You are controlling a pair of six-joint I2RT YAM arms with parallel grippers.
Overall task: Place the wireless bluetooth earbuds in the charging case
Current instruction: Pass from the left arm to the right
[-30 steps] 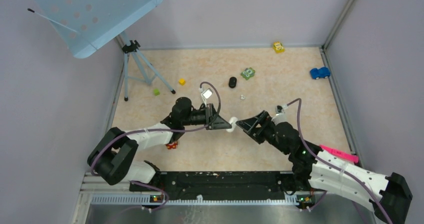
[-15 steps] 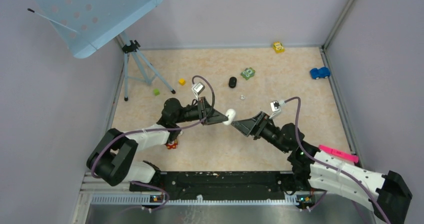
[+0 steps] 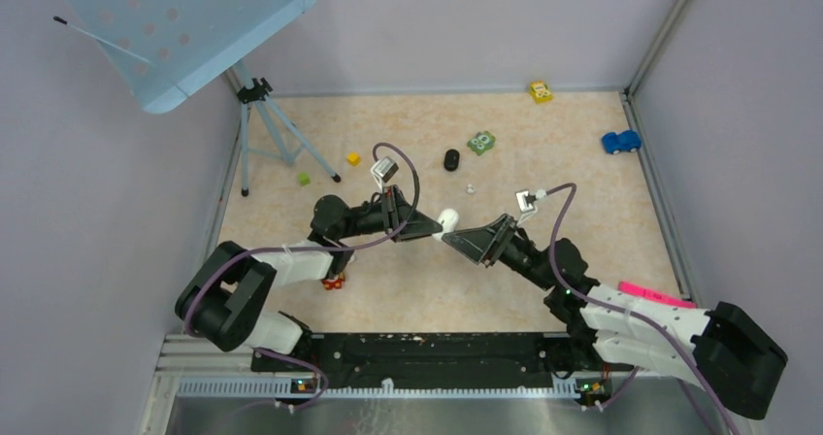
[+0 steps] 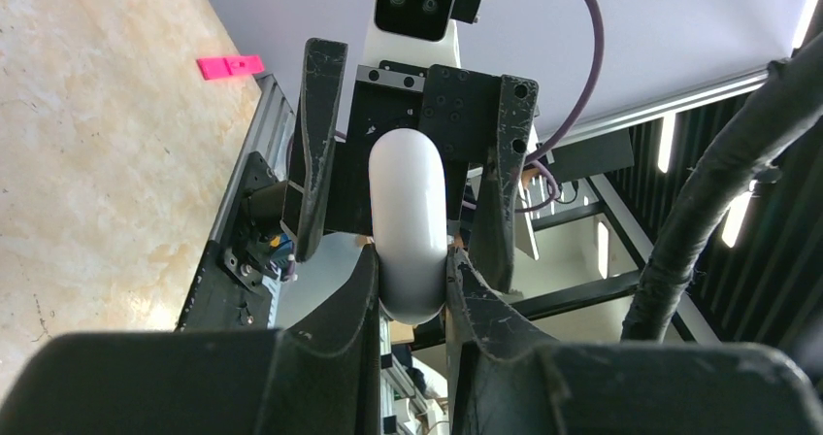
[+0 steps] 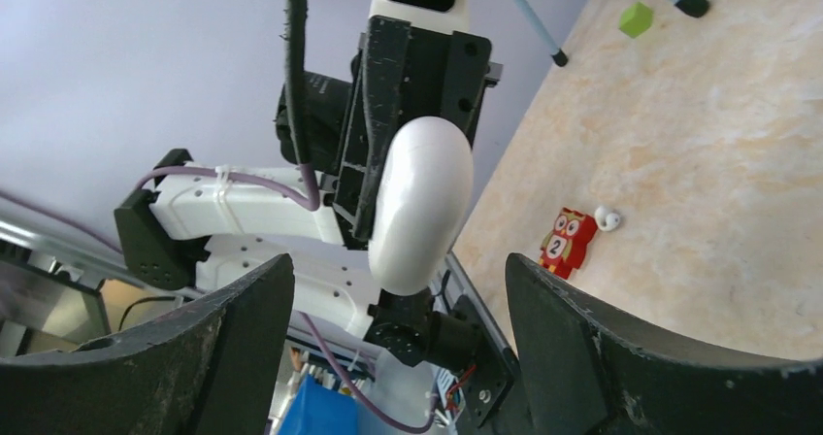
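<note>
While the left pincer [image 4: 411,260] clamps it, the charging case [image 4: 408,197] appears shut.

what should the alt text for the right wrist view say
A white oval charging case fills the centre, clamped in the left pincer, between the open fingers of the right pincer. On the table behind are a red owl toy, a white earbud and a green cube.
</note>
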